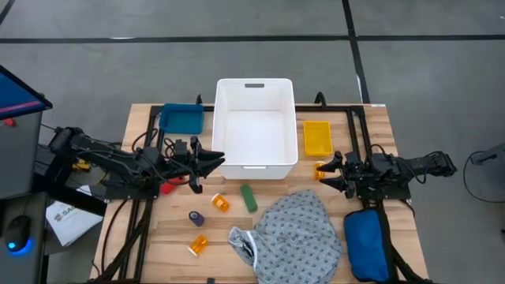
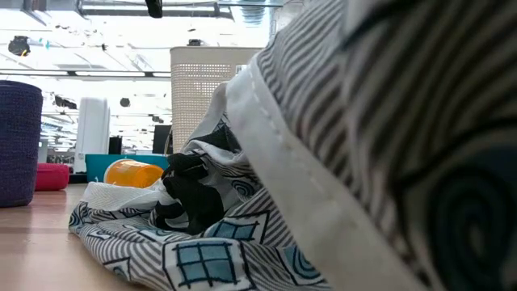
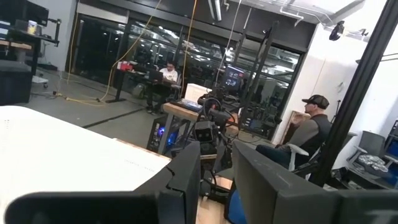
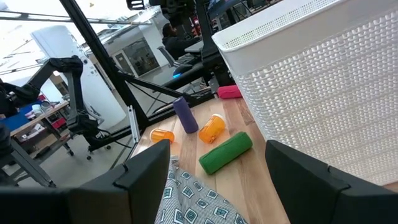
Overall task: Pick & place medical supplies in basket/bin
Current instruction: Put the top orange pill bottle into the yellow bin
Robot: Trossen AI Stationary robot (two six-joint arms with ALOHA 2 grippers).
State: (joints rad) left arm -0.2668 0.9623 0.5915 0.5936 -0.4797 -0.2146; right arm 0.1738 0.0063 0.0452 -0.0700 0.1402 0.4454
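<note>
The grey patterned gown (image 1: 296, 235) lies crumpled on the near part of the table and fills the low view (image 2: 363, 162). Two orange pill bottles (image 1: 220, 203) (image 1: 197, 244), a green piece (image 1: 249, 197), a purple piece (image 1: 196, 218) and a red piece (image 1: 167, 188) lie left of it. A third orange bottle (image 1: 319, 167) lies by the right fingertips. My left gripper (image 1: 211, 164) is open at the white basket's (image 1: 254, 126) near left corner. My right gripper (image 1: 330, 172) is open off its near right corner, facing the pieces (image 4: 226, 151).
A blue tray (image 1: 181, 118) sits left of the basket and a yellow tray (image 1: 317, 138) to its right. The blue padded pouch (image 1: 367, 244) lies at the near right, beside the gown. People sit in the room beyond the table (image 3: 308, 134).
</note>
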